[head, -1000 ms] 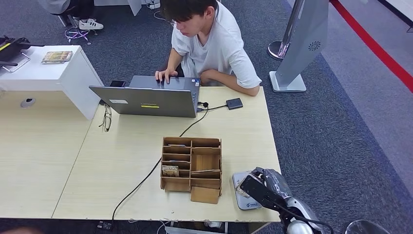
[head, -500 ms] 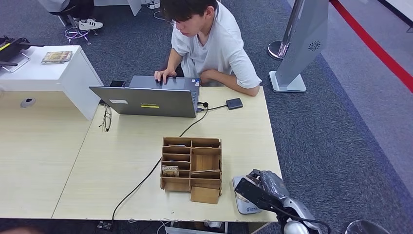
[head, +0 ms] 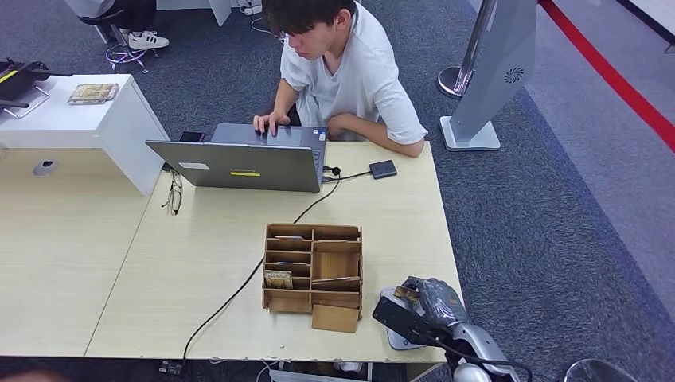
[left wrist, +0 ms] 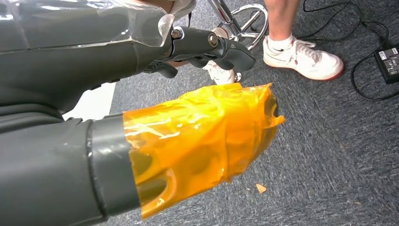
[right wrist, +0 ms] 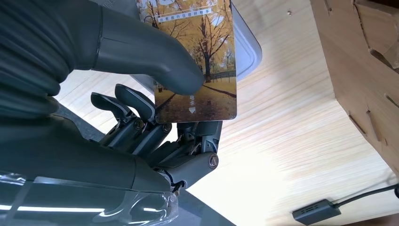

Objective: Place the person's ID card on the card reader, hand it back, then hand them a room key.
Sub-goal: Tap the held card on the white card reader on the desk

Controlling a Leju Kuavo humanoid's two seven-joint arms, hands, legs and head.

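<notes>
Grey ribbed cover (right wrist: 28,56); dark fingers (right wrist: 136,101); orange-taped thumb (left wrist: 197,141)

So the ID card (right wrist: 197,56) is a glossy one printed with an autumn scene, yellow-leaved trees along a path, plus a few small lines of text and a little arrow near one short edge. It's pinched in the right hand (right wrist: 155,108), thumb pressed flat on the printed face and the darker fingers behind it. The card sits just above the card reader (right wrist: 247,44), a pale grey-white slab with rounded corners lying flat on the tabletop (right wrist: 282,141) near its front right corner, beside the wooden box. Can't tell if card and reader actually touch. From the head view the reader (head: 392,298) is mostly hidden under the hand (head: 418,306).
</notes>
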